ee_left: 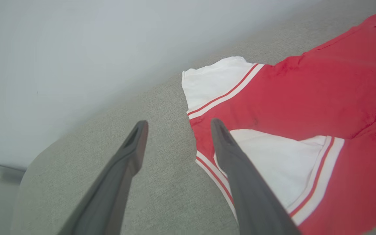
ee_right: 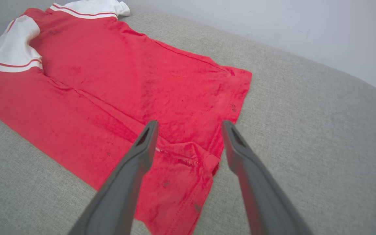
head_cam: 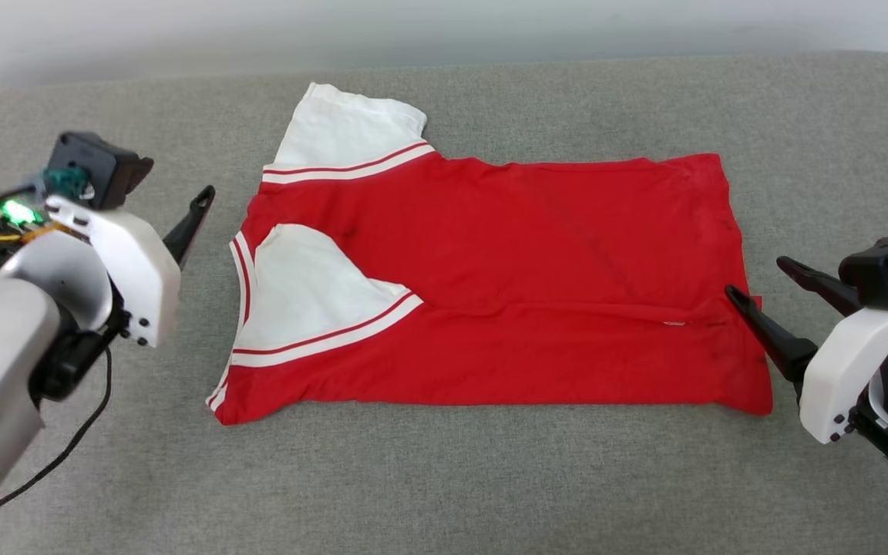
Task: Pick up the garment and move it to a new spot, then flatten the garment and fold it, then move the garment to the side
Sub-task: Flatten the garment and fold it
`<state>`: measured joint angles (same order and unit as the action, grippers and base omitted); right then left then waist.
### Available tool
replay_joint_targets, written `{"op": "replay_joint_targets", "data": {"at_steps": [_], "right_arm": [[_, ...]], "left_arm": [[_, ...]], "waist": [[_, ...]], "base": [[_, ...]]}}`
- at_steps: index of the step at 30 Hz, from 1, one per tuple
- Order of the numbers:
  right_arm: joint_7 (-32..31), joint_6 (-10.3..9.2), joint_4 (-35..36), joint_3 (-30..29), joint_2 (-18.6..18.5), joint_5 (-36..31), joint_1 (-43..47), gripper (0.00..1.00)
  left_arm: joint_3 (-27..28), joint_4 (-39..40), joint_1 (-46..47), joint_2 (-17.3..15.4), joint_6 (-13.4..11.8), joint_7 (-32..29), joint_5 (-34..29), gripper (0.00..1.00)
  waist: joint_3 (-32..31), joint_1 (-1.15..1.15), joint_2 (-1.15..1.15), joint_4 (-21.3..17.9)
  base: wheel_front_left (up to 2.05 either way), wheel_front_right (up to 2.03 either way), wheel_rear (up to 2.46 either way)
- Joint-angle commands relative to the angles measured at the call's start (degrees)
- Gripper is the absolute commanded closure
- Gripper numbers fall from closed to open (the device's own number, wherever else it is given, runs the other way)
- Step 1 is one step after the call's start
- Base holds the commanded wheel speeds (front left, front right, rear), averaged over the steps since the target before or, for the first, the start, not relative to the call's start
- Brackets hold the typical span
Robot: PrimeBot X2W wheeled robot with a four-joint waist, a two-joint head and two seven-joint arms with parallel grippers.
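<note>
The garment [head_cam: 506,270] lies red side up on the grey cloth surface [head_cam: 444,478], long axis left to right. Its near long edge is folded over, with one white sleeve [head_cam: 305,289] lying on top and the other white sleeve [head_cam: 348,127] spread at the far left corner. My left gripper [head_cam: 190,223] hovers open just left of the collar end, nothing between its fingers [ee_left: 179,124]. At the hem end my right gripper [head_cam: 758,277] is open, one fingertip over the hem's edge, holding nothing [ee_right: 189,124]. The garment also appears in both wrist views [ee_left: 305,98] [ee_right: 126,81].
The grey surface extends well beyond the garment to the left, right and front, but the far sleeve nearly reaches its rounded back edge [head_cam: 644,58] against a pale wall [head_cam: 444,23]. A black cable [head_cam: 66,447] hangs by my left forearm at the lower left.
</note>
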<state>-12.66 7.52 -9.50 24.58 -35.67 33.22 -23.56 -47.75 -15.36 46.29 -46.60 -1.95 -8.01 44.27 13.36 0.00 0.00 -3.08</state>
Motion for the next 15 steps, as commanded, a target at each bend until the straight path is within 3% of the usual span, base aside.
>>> {"op": "replay_joint_targets", "data": {"at_steps": [1, 6, 11, 15], "right_arm": [[-0.2, -0.07, 0.7, -0.6, 0.4, -0.4, 0.6, 0.00], [-1.3, -0.07, 2.1, -1.9, 0.9, -1.0, 1.7, 0.00], [-2.5, -0.07, 2.6, -2.2, 1.5, -1.1, 2.4, 0.00], [-3.6, -0.07, 2.8, -1.5, 2.0, -0.5, 2.2, 0.00]], "left_arm": [[-0.5, 1.2, 1.1, -0.6, 0.6, -3.5, 1.1, 0.00], [-1.5, 4.2, 2.0, -2.3, 3.0, -18.6, 9.0, 0.00], [-4.0, 5.7, 2.3, -3.0, 3.6, -32.2, 14.9, 0.00], [-5.1, 5.8, 2.2, -3.0, 3.3, -37.8, 17.2, 0.00]], "waist": [[-0.2, 0.00, 0.00, 0.0], [-0.5, 0.00, 0.00, -0.1], [0.0, 0.00, 0.00, -0.5], [0.7, 0.00, 0.00, -1.0]], "base": [[0.00, 0.00, 0.00], [0.00, 0.00, 0.00], [0.00, 0.00, 0.00], [0.00, 0.00, 0.00]]}}
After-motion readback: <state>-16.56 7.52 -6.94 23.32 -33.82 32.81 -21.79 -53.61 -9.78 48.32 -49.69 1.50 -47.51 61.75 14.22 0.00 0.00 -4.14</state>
